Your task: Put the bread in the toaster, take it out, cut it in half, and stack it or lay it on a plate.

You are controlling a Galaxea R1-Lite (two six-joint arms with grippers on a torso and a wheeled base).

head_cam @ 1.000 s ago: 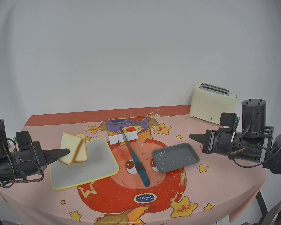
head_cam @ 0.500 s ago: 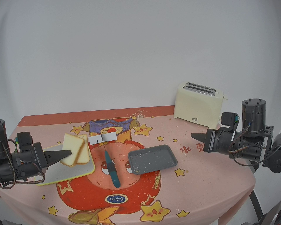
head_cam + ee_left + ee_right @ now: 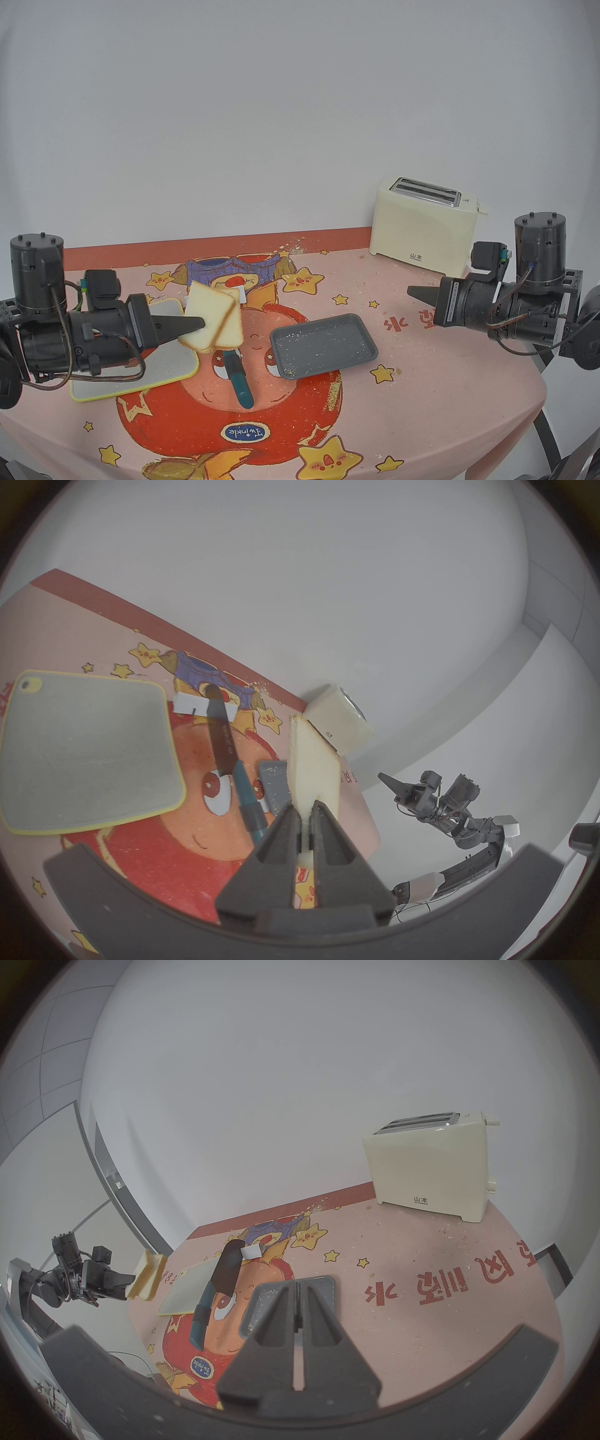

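Left gripper (image 3: 200, 323) clamps bread (image 3: 211, 311) aloft; right gripper (image 3: 410, 291) clenched, near toaster (image 3: 422, 231) bearing small dark printed label.

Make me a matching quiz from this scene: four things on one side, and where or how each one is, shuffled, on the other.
Things:
1. bread
2. knife
3. toaster
4. grey tray

States:
A. lying flat on the table, holding only crumbs
B. standing upright at the table's far right corner
C. held above the table in the left tool
D. lying on the table, teal handle toward the robot

Pairs: 1-C, 2-D, 3-B, 4-A.
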